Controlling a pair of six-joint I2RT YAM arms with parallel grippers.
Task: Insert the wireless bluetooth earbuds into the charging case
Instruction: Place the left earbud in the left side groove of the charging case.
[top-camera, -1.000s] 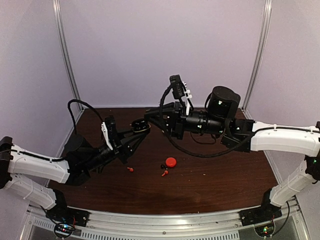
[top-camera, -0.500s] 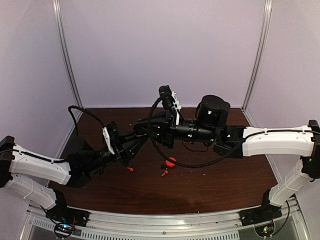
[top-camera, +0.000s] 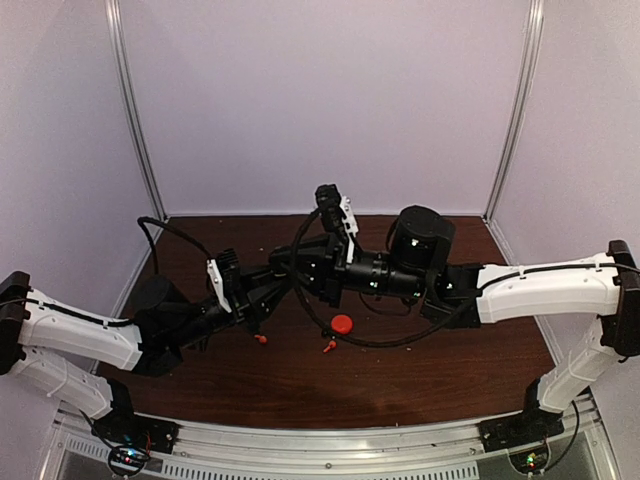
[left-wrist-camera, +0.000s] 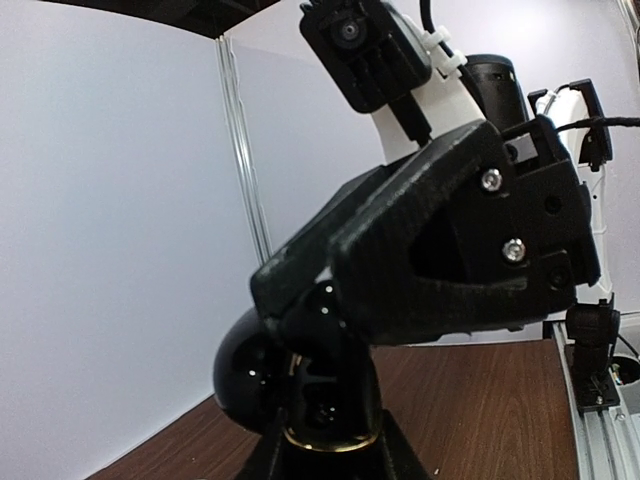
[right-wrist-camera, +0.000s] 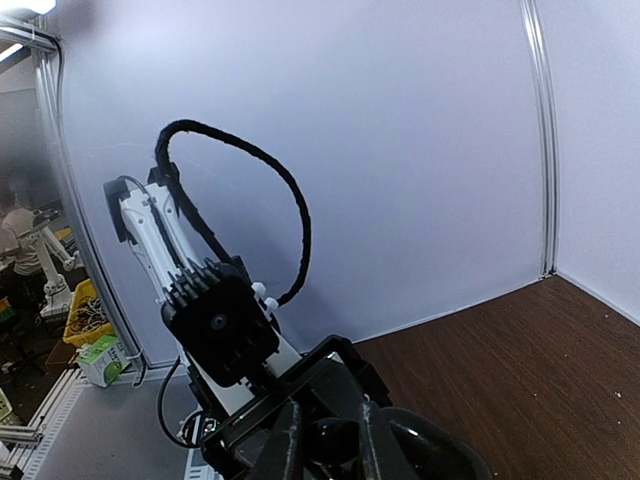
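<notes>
The left gripper (left-wrist-camera: 335, 455) is clamped on the base of a glossy black case (left-wrist-camera: 255, 375), held above the counter (top-camera: 430, 370) up and left of the red case (top-camera: 342, 323). The right gripper (right-wrist-camera: 325, 445) has its fingers set narrow at the black case's top, but whether they pinch it I cannot tell. Two red earbuds (top-camera: 329, 347) lie on the counter, one just in front of the red case and one well to its left. They look light, hard and slick, so they are probably best pinched across the stem.

We can read no text, label, brand, number or sign in any of the three views; nothing is legible.
</notes>
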